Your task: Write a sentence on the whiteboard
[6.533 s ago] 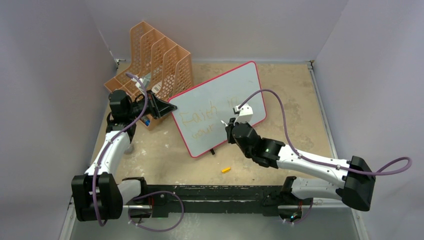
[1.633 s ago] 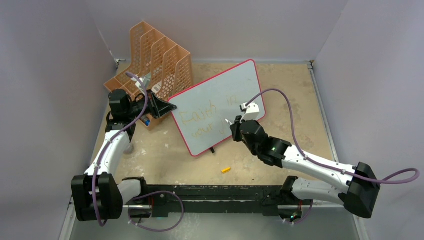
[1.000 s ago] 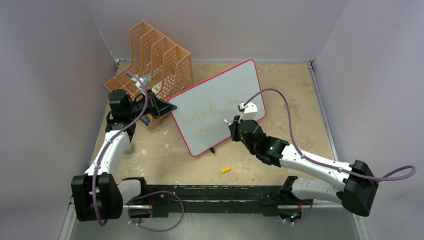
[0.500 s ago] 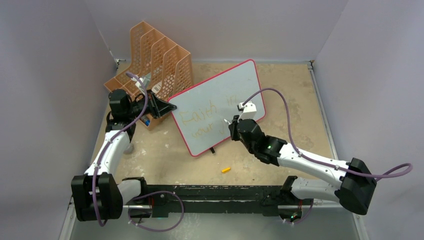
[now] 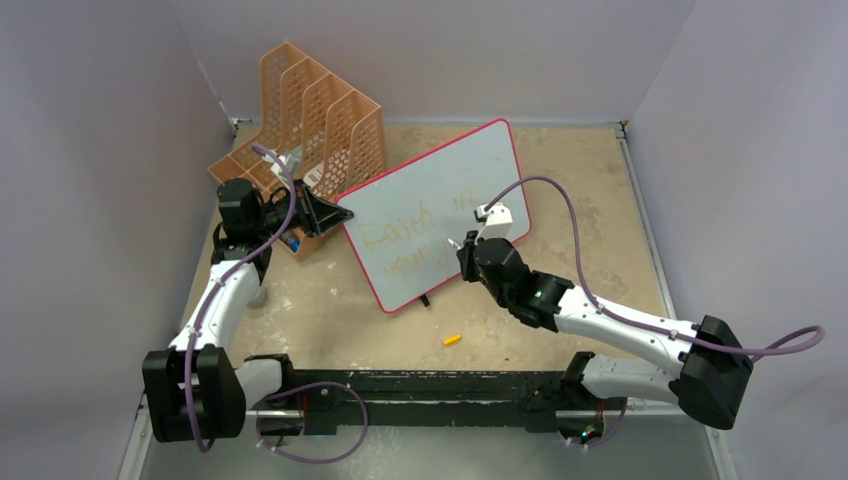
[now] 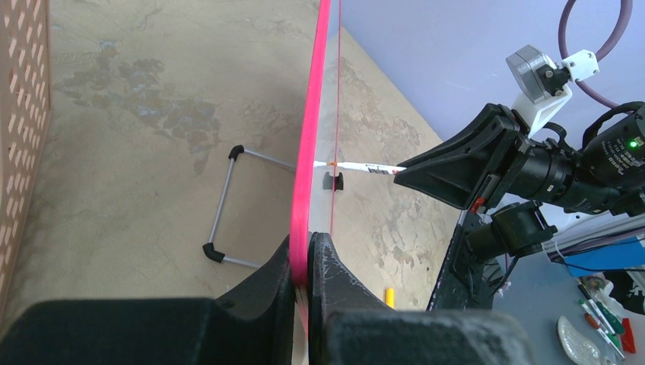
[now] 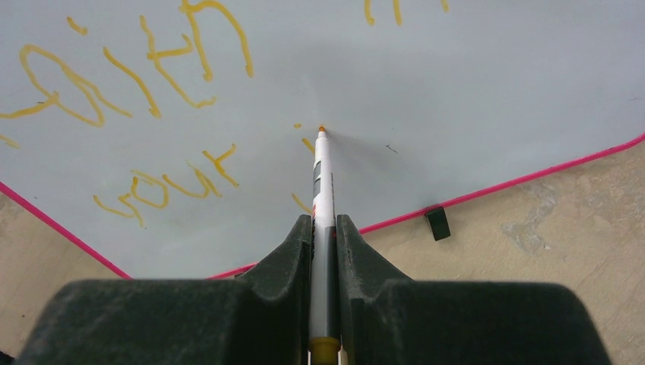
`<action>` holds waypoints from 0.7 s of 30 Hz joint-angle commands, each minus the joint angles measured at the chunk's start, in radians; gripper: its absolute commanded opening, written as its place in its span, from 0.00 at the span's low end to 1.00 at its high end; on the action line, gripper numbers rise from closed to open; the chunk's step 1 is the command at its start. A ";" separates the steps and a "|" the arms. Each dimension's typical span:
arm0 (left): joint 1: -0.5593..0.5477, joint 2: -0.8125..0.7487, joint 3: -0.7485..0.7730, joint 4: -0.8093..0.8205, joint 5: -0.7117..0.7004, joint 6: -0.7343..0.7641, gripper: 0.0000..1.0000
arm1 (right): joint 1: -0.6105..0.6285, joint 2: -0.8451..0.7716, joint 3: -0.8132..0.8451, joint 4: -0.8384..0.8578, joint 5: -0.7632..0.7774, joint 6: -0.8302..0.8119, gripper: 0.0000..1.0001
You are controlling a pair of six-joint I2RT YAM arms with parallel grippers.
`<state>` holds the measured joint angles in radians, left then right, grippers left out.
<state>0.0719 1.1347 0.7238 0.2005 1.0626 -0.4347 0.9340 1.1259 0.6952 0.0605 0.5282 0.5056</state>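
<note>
The whiteboard [image 5: 430,215] has a smooth, faintly glossy pale face and a pink plastic frame. The desk [image 5: 330,310] looks rough, matt and blotchy. At upper left the rack [image 5: 320,115] is perforated orange plastic. The right gripper [image 7: 323,224] is grainy matt black plastic, and the marker [image 7: 322,175] is shiny plastic.

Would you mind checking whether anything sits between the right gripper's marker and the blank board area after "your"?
Nothing visible does. The marker, held in the right gripper, has its tip at the whiteboard, and the bare surface past it is unobstructed. The left gripper clamps the board's edge, well aside.
</note>
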 commanded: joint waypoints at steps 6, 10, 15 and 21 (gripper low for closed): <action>0.008 0.007 0.029 0.033 -0.015 0.073 0.00 | -0.007 0.002 -0.006 -0.015 -0.044 0.021 0.00; 0.007 0.005 0.029 0.033 -0.015 0.073 0.00 | -0.006 0.002 -0.009 -0.034 -0.030 0.034 0.00; 0.008 0.005 0.029 0.031 -0.014 0.073 0.00 | -0.006 0.004 -0.004 -0.059 0.004 0.051 0.00; 0.008 0.004 0.028 0.032 -0.014 0.073 0.00 | -0.009 0.004 0.000 -0.089 0.036 0.061 0.00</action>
<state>0.0719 1.1351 0.7242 0.2005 1.0630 -0.4347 0.9333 1.1259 0.6952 -0.0086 0.5117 0.5461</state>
